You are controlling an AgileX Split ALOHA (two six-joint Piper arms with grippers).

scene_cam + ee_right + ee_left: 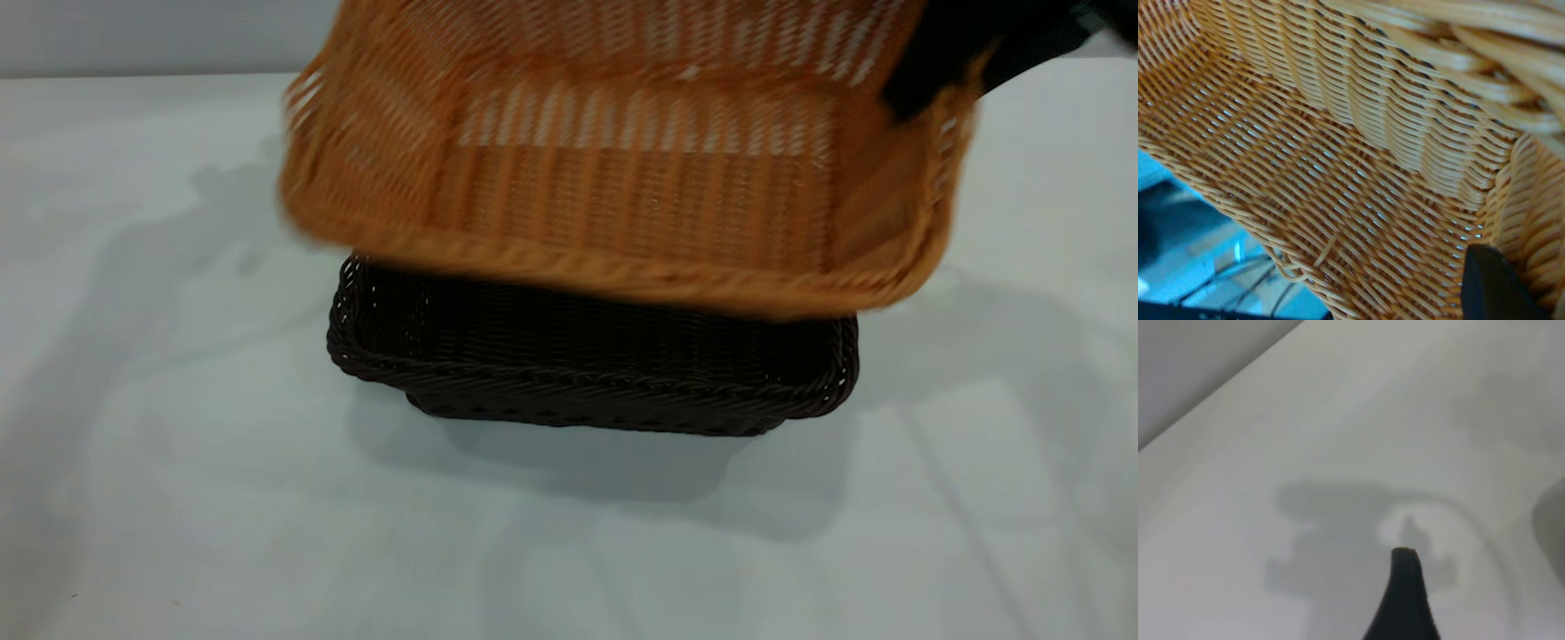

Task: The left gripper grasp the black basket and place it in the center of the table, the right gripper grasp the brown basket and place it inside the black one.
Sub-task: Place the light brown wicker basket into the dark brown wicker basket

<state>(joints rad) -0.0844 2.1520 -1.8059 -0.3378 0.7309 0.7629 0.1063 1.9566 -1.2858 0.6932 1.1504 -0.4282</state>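
Sitting mid-table (178,498), the black basket (587,373) is done. The right gripper (942,76) pinches the brown basket (613,169) by its rim, tilted in the air above it. Lowering it inside is left. The left gripper (1405,600) hangs over bare table; I cannot tell its fingers.

Open tabletop (178,498) is found at the left, right and bottom of the exterior frame, unobstructed. The centre is taken by the black basket (587,373), and the space directly above it is filled by the tilted brown basket (622,169), carried aloft and gripped at its upper-right rim by the right gripper (942,71). The black basket's mouth is largely covered from view.
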